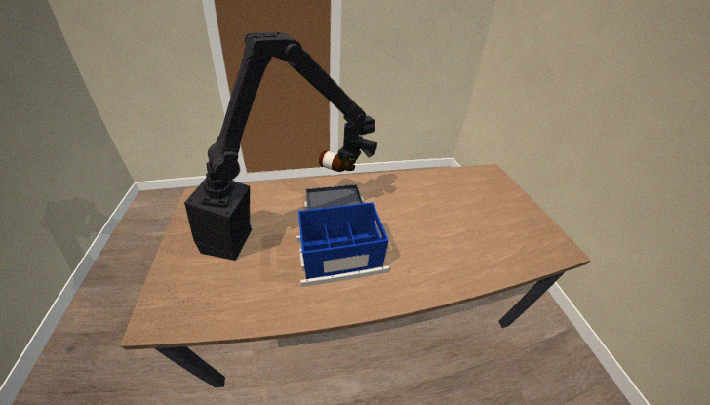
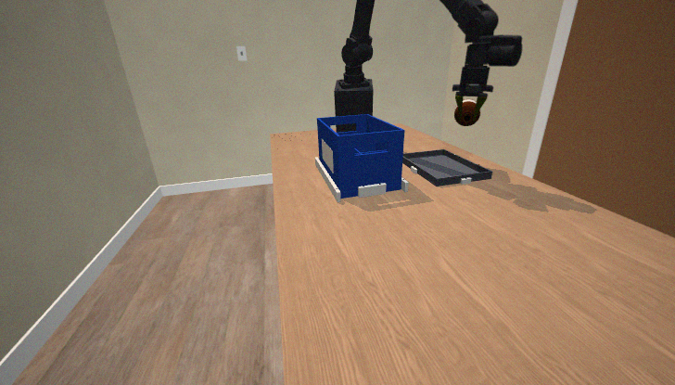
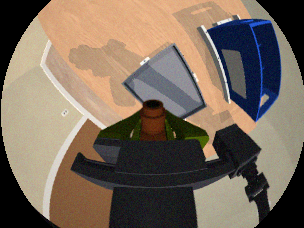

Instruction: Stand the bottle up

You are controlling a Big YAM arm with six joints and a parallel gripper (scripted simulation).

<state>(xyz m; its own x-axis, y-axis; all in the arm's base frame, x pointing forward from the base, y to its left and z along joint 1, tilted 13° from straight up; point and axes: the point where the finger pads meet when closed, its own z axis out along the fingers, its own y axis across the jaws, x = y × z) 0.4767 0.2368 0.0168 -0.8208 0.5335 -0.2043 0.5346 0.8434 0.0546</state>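
My gripper (image 1: 346, 162) (image 2: 468, 106) (image 3: 153, 113) is shut on the brown bottle (image 1: 332, 160) (image 2: 465, 114) (image 3: 152, 121), which has a white label band. I hold it high in the air, lying roughly level, above the far end of the dark grey tray (image 1: 332, 188) (image 2: 477, 177) (image 3: 152, 92). The tray lies flat on the table behind the blue crate (image 1: 342, 263) (image 2: 365, 159) (image 3: 256, 62) and holds nothing. In the wrist view the bottle's end points out between the green finger pads toward the tray.
The blue crate has inner dividers and sits in white corner brackets (image 1: 342, 275) (image 2: 371, 189). The arm's black base (image 1: 218, 224) stands on the table left of the crate. The wooden table (image 1: 471, 232) (image 2: 448, 286) stretches wide to the right.
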